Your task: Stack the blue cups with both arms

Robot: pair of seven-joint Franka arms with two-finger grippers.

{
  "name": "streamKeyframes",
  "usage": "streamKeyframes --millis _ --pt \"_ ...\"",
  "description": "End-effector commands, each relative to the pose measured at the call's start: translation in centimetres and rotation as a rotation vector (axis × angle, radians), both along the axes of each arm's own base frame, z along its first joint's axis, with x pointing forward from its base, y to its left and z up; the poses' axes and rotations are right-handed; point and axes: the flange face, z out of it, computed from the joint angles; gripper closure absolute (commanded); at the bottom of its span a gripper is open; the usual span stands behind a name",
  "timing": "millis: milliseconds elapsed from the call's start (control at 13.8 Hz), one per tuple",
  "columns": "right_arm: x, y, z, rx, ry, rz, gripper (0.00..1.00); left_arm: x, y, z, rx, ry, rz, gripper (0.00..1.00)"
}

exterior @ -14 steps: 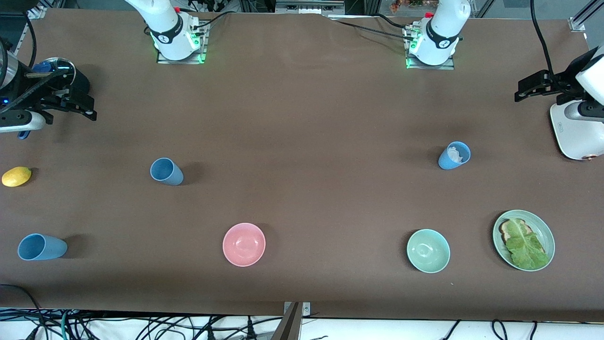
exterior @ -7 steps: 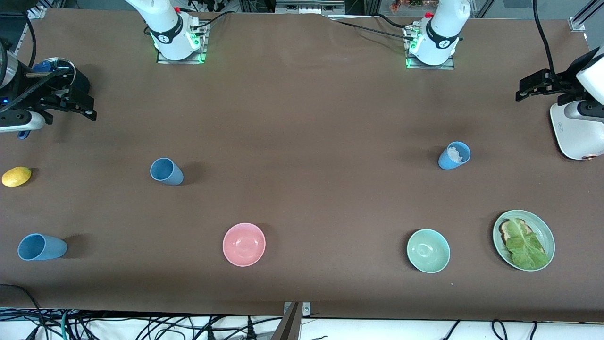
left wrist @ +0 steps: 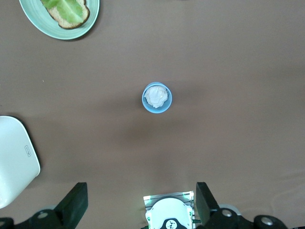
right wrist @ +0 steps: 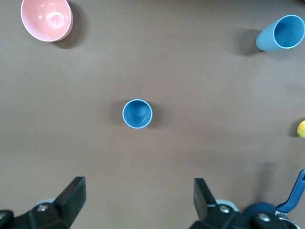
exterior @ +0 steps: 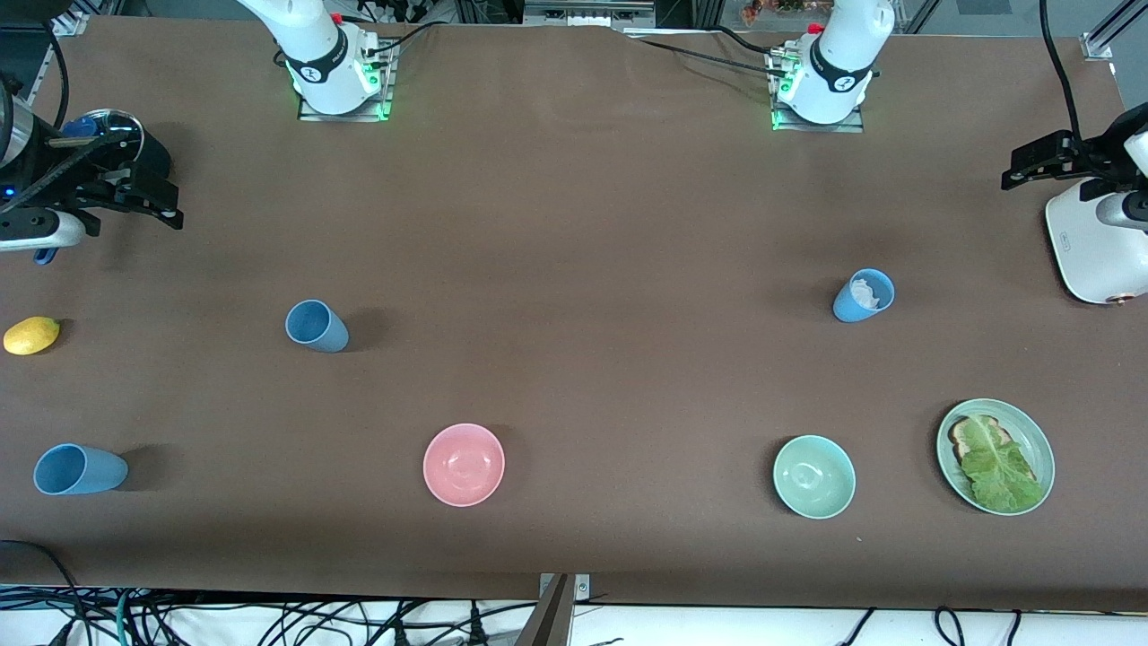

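Three blue cups on desk: mid-left upright, lower-left on its side, mid-right upright holding white wad. Left gripper at frame's right edge, right gripper at left edge; both fingers spread, empty.

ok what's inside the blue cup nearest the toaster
A crumpled white wad sits inside the small light-blue plastic cup, filling most of its opening. What it is made of cannot be told, and it hides the cup's bottom and anything beneath it.
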Motion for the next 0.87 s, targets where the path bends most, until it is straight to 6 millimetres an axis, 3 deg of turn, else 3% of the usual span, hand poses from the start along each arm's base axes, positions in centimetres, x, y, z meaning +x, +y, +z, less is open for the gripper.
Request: streamKeyframes --millis 0,581,799 --pt "0.0 0.1 0.9 0.005 -0.013 -0.013 0.00 -0.6 0.5 -1.3 0.014 0.026 -0.025 0.00" --pt "0.1 -0.1 0.8 -0.001 -0.014 -0.014 0.00 0.2 0.6 -7.4 0.015 0.014 -0.027 0.00" --pt "0.3 -0.6 0.5 -0.006 -0.008 -0.022 0.00 0.4 0.7 -10.6 0.016 -0.002 -0.026 0.00"
